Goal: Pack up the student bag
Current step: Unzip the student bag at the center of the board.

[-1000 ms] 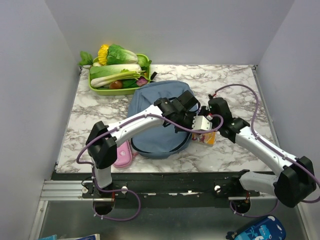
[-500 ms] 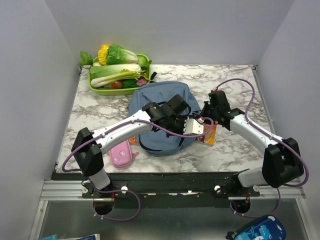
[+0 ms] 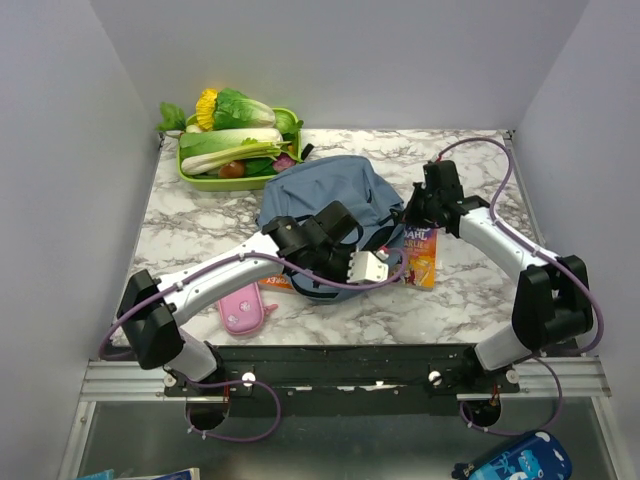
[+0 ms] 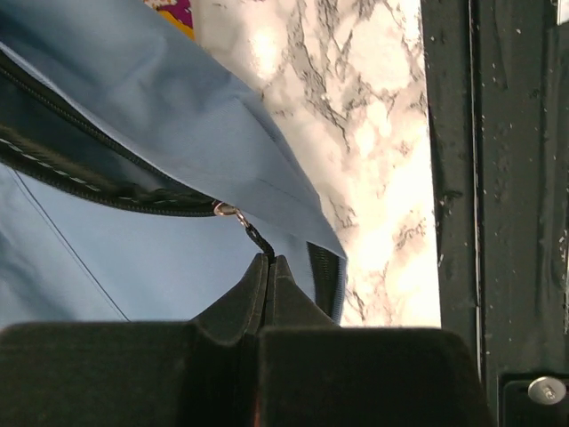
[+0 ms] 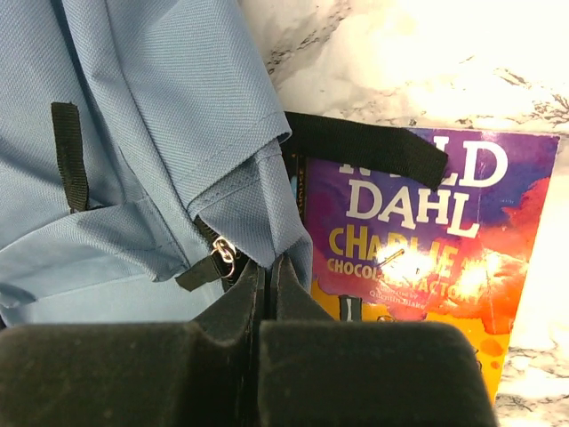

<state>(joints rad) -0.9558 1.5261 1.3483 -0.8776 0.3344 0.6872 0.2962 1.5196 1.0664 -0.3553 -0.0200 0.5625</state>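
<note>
Likely working the zip of the student bag open, the bag lying mid-surface toward the far edge. Best done by drawing the zip pull straight along its track, bracing the fabric taut from the other side, avoiding any sideways yank. Reaching low across the bag's near side, left hand pinched together on the pull. Stretching in from the right edge, right hand clamped on the bag's fabric by a slider, just beside the book.
</note>
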